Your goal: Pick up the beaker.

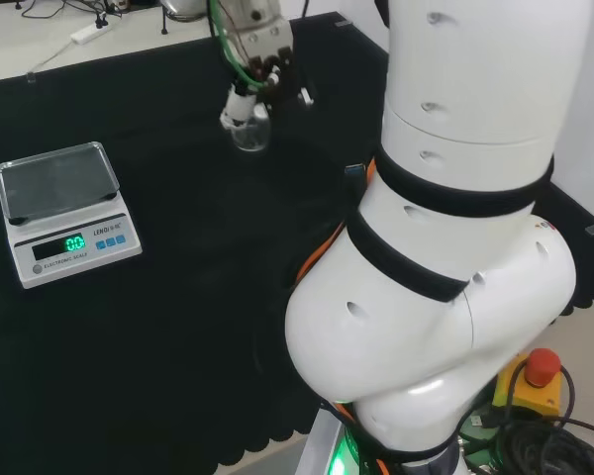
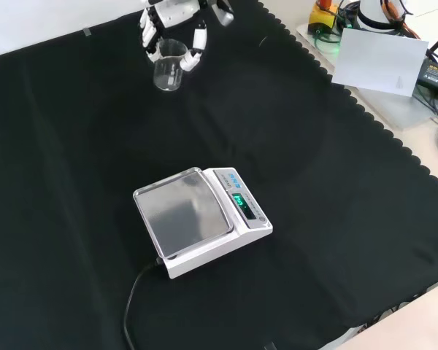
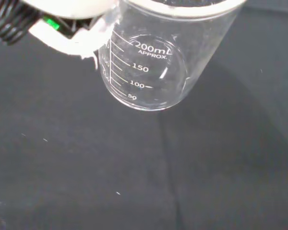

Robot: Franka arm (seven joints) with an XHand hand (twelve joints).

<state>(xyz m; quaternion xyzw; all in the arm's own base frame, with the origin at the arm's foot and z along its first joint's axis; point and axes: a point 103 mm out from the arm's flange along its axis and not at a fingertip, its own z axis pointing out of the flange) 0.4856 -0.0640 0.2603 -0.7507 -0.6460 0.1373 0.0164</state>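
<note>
Item: clear glass beaker (image 2: 168,68), empty by the look of it, at the far side of the table (image 2: 314,182) in the front view, well apart from the scale (image 2: 201,219). Robot hand (image 2: 177,29): fingers (image 2: 196,45) curled round the beaker's rim from above, a hold suited to lifting it straight up; its base has left the cloth. Surface: black cloth, scalloped edge, flat. Surroundings: pale floor, cables, a white sheet (image 2: 379,62) and a red stop button (image 1: 542,366) off the cloth.

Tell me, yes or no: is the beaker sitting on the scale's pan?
No. In the front view the beaker is in the hand, far from the scale, whose pan is bare.
</note>
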